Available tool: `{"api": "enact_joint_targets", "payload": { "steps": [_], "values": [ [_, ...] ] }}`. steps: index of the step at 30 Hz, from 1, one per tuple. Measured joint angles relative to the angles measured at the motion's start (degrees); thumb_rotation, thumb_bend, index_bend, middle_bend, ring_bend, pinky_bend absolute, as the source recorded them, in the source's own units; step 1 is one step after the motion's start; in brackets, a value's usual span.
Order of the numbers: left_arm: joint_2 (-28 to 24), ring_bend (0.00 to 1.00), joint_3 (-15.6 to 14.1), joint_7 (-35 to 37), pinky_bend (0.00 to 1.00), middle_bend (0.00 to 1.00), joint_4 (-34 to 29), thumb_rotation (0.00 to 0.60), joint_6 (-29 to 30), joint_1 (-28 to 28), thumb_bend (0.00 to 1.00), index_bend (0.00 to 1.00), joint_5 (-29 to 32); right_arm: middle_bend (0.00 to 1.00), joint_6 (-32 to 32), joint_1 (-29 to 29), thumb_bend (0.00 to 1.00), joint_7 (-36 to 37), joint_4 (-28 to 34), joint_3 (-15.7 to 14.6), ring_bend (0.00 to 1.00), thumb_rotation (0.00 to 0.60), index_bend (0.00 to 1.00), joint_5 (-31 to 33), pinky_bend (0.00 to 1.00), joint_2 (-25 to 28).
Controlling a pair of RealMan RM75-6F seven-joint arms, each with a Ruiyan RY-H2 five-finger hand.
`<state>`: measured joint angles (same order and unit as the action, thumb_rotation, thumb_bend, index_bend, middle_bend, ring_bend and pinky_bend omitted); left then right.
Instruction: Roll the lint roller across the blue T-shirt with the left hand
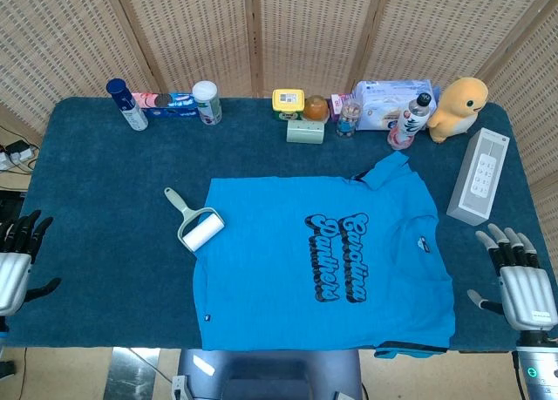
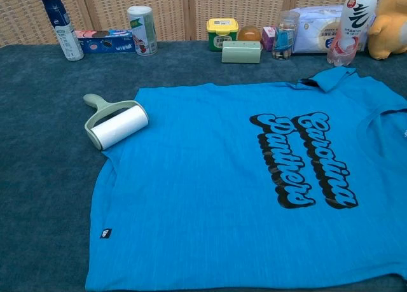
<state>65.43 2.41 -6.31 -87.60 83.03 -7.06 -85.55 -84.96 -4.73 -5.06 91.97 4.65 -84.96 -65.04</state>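
Note:
The blue T-shirt (image 1: 318,261) (image 2: 254,190) lies flat on the dark blue table with black lettering on its chest. A lint roller (image 1: 195,225) (image 2: 116,124) with a pale green handle and white roll lies at the shirt's left edge, its roll overlapping the fabric. My left hand (image 1: 16,259) hovers at the table's left front edge, fingers spread and empty, well left of the roller. At the right front edge my right hand (image 1: 520,278) is open too, holding nothing. Neither hand shows in the chest view.
Along the back edge stand a blue spray bottle (image 1: 127,104), a toothpaste box (image 1: 166,104), a white canister (image 1: 207,102), small jars and boxes (image 1: 305,117), a tissue pack (image 1: 388,104), a drink bottle (image 1: 408,123) and an orange plush lizard (image 1: 459,106). A white box (image 1: 478,175) stands right of the shirt.

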Motion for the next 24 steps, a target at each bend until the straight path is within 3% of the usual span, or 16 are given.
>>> {"api": "enact_joint_targets", "payload": {
  "steps": [14, 19, 24],
  "values": [
    [0.06, 0.0, 1.02, 12.35, 0.0, 0.0, 9.48, 0.6, -7.26, -6.85, 0.05, 0.0, -2.67, 0.05, 1.68, -0.51, 0.1, -0.2, -0.56, 0.21, 0.02, 0.6, 0.13, 1.56, 0.0, -0.24],
    [1.65, 0.0, 0.79, 21.01, 0.0, 0.0, 18.82, 0.6, -10.1, -12.29, 0.06, 0.0, -7.54, 0.05, 3.57, -1.32, 0.1, -1.28, -1.87, 1.06, 0.02, 0.6, 0.13, 4.29, 0.0, -1.02],
    [5.82, 0.0, -0.11, 29.46, 0.02, 0.0, 32.73, 0.6, -11.31, -17.93, 0.07, 0.0, -12.5, 0.05, 5.11, -2.04, 0.1, -3.7, -3.41, 2.15, 0.02, 0.6, 0.13, 7.69, 0.0, -2.31]
  ]
}}
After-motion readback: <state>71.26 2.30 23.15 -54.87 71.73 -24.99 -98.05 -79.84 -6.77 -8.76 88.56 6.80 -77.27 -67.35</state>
